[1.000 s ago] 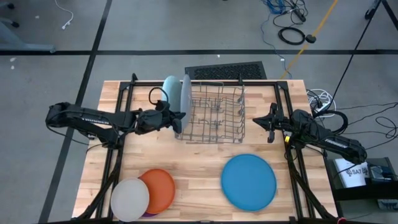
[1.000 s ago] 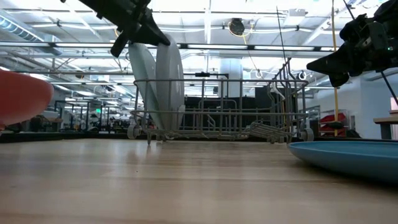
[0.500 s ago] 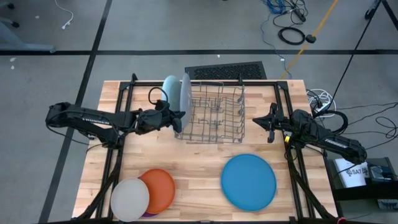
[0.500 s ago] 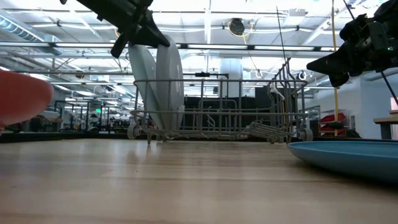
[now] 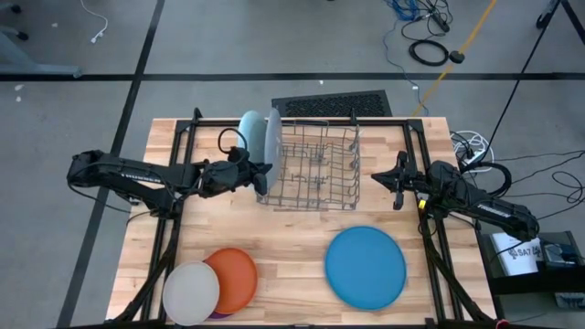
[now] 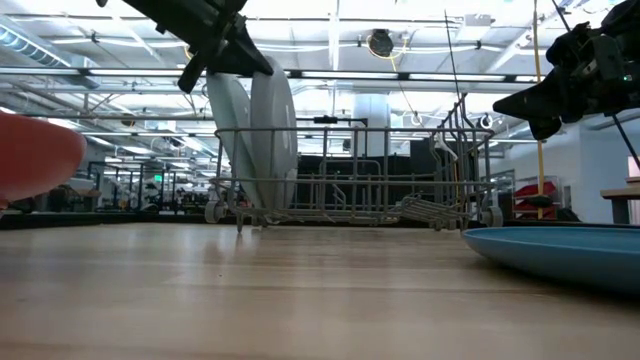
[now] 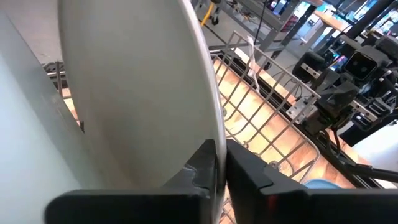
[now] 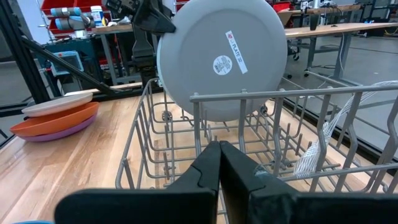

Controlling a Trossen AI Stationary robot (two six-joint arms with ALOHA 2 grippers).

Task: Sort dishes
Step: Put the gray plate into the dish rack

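Here the left gripper (image 5: 265, 169) sits at the rim of the pale grey plate (image 5: 272, 146), which stands upright in the end of the dish rack (image 5: 315, 169) nearest it; its fingers pinch that rim with barely a gap between them. Just behind stands the light blue plate (image 5: 250, 137), also on edge. The right gripper (image 5: 394, 183) hovers beside the rack's opposite end, fingers pressed together on nothing. Nearer the front edge lie the darker blue plate (image 5: 366, 266) and, well apart, a stack of off-white plate (image 5: 191, 292), orange plate (image 5: 236, 272) and purple plate (image 8: 59, 133).

Two pale plates (image 5: 259, 137) stood upright in the rack's nine-o'clock end; a blue plate (image 5: 366, 266) lay flat at five o'clock; off-white (image 5: 190, 292), orange (image 5: 234, 274) and purple plates stacked at seven.
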